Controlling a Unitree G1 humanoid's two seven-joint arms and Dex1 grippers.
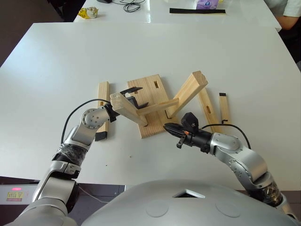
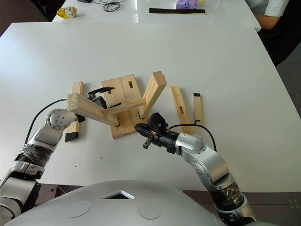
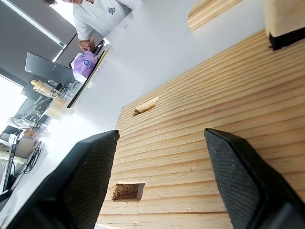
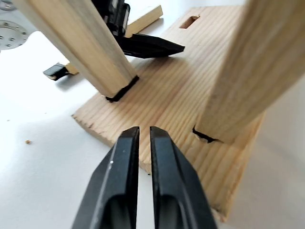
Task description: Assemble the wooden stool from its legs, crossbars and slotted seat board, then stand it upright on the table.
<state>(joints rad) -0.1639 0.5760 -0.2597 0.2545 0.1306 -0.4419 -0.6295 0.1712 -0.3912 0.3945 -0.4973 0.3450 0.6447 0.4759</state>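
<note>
White table (image 1: pixel 56 56), second table (image 1: pixel 155 12) behind w/ cables and a purple bag. Board (image 1: pixel 157 94) lies flat mid-table, slots up. Two legs are plugged into it near the front edge, both tilted outward: L leg (image 1: pixel 127 109) leans to the robot's left, R leg (image 1: pixel 188 92) leans right and away. Crossbar (image 1: pixel 160 106) spans between them, low down. Spare leg (image 1: pixel 103 92) lies flat just left of the board, partly under the left arm. Slotted leg (image 1: pixel 205 106) and short bar (image 1: pixel 224 106) lie side by side to the right, apart from the board. L gripper (image 1: pixel 137 97) hangs over the board just beside L leg, fingers spread wide, holding nothing. R gripper (image 1: pixel 167 126) sits low at the board's near edge betw. the two legs, fingers pressed together, empty.
</note>
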